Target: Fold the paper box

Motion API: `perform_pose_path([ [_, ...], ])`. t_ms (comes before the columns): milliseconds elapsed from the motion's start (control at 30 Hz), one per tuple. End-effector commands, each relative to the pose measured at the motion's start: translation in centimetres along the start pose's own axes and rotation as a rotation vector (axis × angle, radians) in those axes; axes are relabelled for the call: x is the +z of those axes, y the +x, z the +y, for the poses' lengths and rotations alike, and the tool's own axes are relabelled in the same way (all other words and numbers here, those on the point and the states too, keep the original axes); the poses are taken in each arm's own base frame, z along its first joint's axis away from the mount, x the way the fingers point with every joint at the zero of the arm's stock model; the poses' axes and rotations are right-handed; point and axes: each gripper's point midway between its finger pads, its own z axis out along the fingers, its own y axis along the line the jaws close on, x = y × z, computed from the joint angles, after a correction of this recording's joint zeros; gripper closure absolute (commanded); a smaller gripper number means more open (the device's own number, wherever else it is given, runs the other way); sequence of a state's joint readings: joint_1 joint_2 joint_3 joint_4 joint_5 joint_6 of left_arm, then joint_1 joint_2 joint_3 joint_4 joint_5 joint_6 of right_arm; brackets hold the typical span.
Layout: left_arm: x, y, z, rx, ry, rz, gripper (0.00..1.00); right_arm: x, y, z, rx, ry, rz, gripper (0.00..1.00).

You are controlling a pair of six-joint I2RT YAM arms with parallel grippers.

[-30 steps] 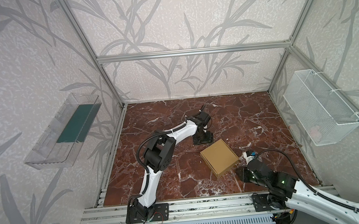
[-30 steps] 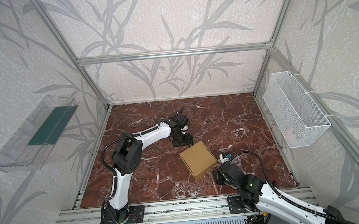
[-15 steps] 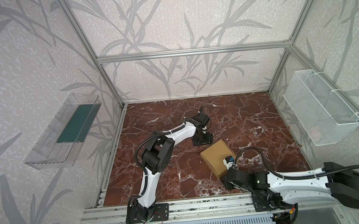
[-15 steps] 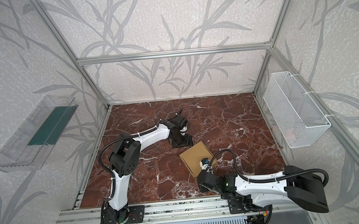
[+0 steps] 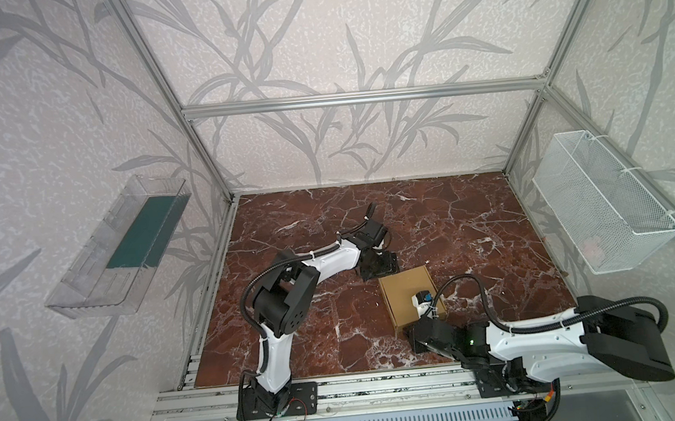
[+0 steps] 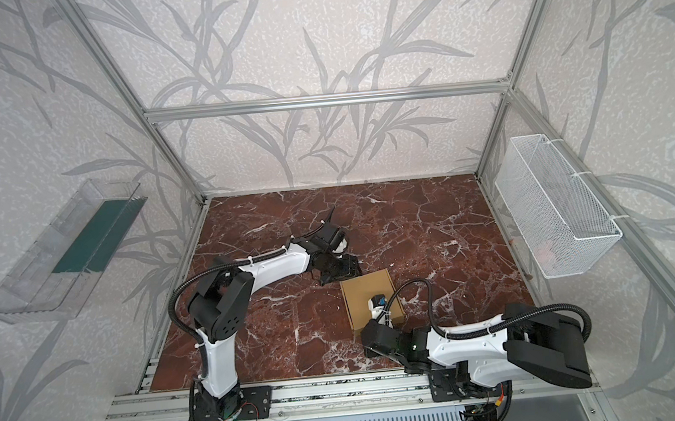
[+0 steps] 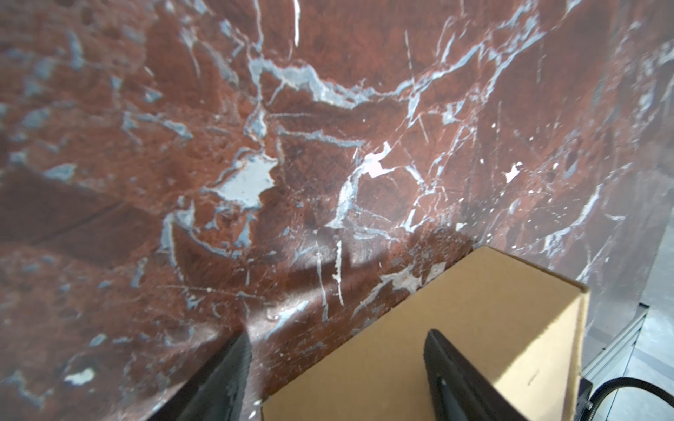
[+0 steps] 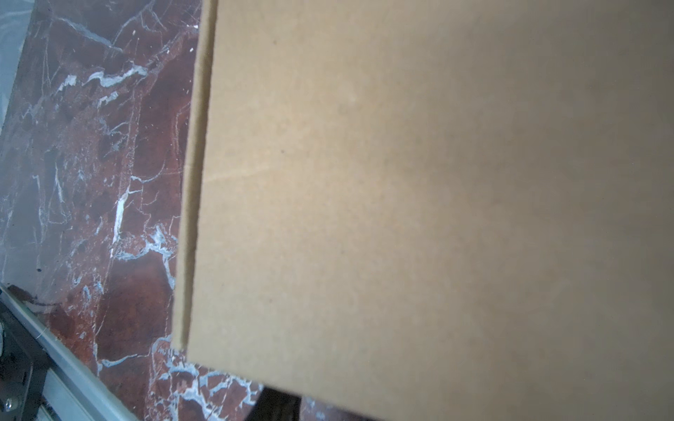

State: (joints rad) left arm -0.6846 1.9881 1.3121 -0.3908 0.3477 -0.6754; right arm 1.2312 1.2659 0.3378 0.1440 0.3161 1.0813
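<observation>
A plain tan cardboard mailer box (image 5: 407, 293), closed up into a shallow rectangle, is lying flat on the red-brown marble-patterned tabletop (image 5: 474, 216), near the front edge and a little right of centre in both top views. The left gripper (image 5: 378, 267) is hovering at the box's far edge with its jaws spread. In the left wrist view one black finger (image 7: 452, 379) is showing over the lid and the other over bare table. The right gripper (image 5: 420, 316) is reaching low over the box's near end; its jaws are partly apart. The work appears to be in its closing stage, seating the lid. The next move likely calls for firm downward pressure along the lid's edge, with the far side steadied.
</observation>
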Motion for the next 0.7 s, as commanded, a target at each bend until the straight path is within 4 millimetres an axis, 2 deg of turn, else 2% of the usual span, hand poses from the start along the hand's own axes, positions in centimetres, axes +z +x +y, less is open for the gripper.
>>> perform_pose_path([
  [0, 2.6, 6.8, 4.3, -0.084, -0.099, 0.208, 0.22, 0.2, -2.9, 0.6, 0.08, -0.013, -0.13, 0.71],
  [133, 2.7, 7.4, 4.7, -0.091, -0.097, 0.212, 0.23, 0.8, -2.9, 1.1, 0.074, -0.026, -0.109, 0.71],
  [233, 2.3, 7.1, 4.8, -0.086, -0.102, 0.204, 0.22, 0.8, -2.8, 1.4, 0.063, -0.04, -0.099, 0.71],
  [367, 1.1, 5.8, 4.9, -0.068, -0.12, 0.179, 0.22, 0.8, -2.0, 2.5, -0.033, -0.074, -0.038, 0.7],
  [533, -0.2, 3.8, 4.8, -0.062, -0.125, 0.141, 0.21, 1.0, -0.1, 2.4, -0.044, -0.094, 0.036, 0.69],
  [667, -1.4, 1.7, 4.8, -0.066, -0.137, 0.095, 0.21, 0.2, 0.4, 2.9, -0.095, -0.108, 0.044, 0.67],
])
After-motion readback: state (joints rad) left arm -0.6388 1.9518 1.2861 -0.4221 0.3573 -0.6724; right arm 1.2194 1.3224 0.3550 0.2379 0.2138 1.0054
